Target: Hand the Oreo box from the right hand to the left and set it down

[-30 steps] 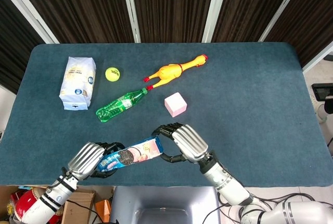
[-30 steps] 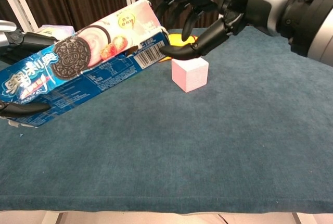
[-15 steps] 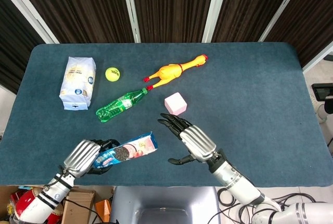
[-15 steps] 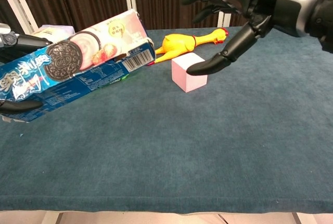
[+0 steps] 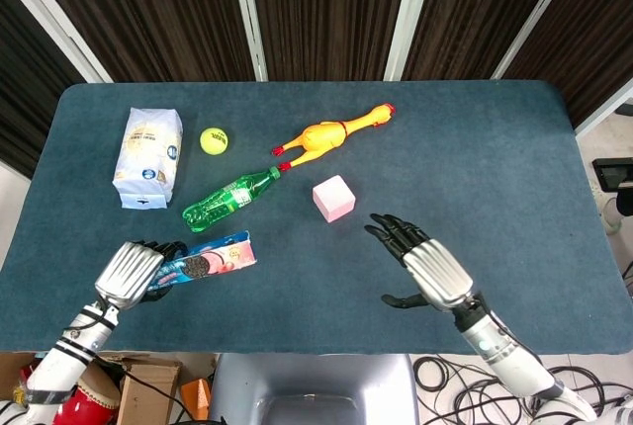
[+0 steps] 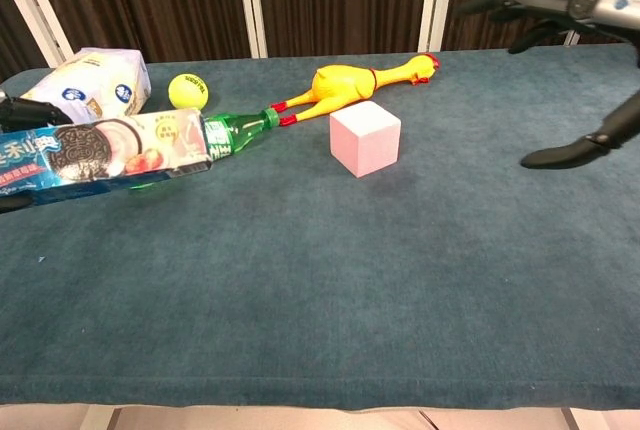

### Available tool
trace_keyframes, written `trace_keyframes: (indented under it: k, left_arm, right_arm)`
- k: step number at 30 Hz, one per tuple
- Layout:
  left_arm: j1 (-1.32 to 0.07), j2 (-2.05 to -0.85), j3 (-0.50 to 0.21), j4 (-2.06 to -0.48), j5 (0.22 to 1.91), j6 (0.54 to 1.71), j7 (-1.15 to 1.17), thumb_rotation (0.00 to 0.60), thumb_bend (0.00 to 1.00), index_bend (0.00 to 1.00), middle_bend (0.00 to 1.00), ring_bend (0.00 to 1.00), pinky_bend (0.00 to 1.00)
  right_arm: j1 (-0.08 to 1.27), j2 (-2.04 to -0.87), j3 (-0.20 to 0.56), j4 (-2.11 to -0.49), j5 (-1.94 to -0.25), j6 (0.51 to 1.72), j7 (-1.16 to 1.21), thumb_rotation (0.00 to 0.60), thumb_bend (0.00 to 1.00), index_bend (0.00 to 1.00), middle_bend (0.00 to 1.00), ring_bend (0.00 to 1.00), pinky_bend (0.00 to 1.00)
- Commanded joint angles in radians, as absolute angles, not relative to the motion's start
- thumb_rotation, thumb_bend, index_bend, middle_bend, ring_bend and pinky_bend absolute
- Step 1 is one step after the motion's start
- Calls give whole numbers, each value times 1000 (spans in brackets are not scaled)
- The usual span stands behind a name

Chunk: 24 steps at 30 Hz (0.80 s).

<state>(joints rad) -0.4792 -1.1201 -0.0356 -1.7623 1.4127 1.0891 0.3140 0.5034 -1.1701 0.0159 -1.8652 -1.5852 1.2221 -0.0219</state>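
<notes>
The Oreo box (image 5: 205,260) (image 6: 104,152), blue and pink with a cookie picture, is gripped at its blue end by my left hand (image 5: 131,272) at the table's front left. It lies nearly level, pink end toward the green bottle; I cannot tell if it touches the cloth. In the chest view only dark fingertips (image 6: 12,109) of that hand show at the left edge. My right hand (image 5: 423,267) (image 6: 570,60) is at the front right with fingers spread and nothing in it, far from the box.
A green bottle (image 5: 228,199) lies just beyond the box. A pink cube (image 5: 333,198), a rubber chicken (image 5: 332,133), a tennis ball (image 5: 214,140) and a white bag (image 5: 149,156) lie further back. The table's front edge (image 5: 297,346) runs close to both hands.
My right hand let go of the box and drew away to the right. My left hand carried the box left and lower, and the box levelled out.
</notes>
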Motion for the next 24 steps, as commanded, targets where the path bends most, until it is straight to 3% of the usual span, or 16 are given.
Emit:
trace_keyframes:
  k: [1,8,14,17,20,24]
  left_arm:
    - [-486,-1139,-23,-1696,1421,1066,271,600,316,542,601,547,580]
    - [-499,-1159,12,-1612,1433,998,206,600,319,554,585,519,569]
    - [-506,-1184,24,-1554,1421,965,222,600,320,558,553,486,567]
    - [-503,-1200,26,-1540,1409,965,246,600,320,528,477,434,545]
    - [-502,-1204,26,-1541,1387,964,295,600,323,441,352,334,473]
    - [-491,-1218,27,-1527,1390,1001,362,600,322,214,152,182,349]
  right_arm:
    - [429,-1167,-38,-1718,-1668,1322,97,600,0,0,0,0,155]
    - [361,-1204,-81,-1518,-1725,1424,299,600,0,0,0,0,154]
    - [310,-1241,-96,-1406,-1785,1523,298,600,0,0,0,0,154]
    - [298,-1248,-106,-1383,-1810,1547,297,600,0,0,0,0,154]
    - [291,-1250,-109,-1372,-1816,1551,292,600,0,0,0,0,153]
    - [282,-1257,-109,-1356,-1817,1553,286,600,0,0,0,0,153]
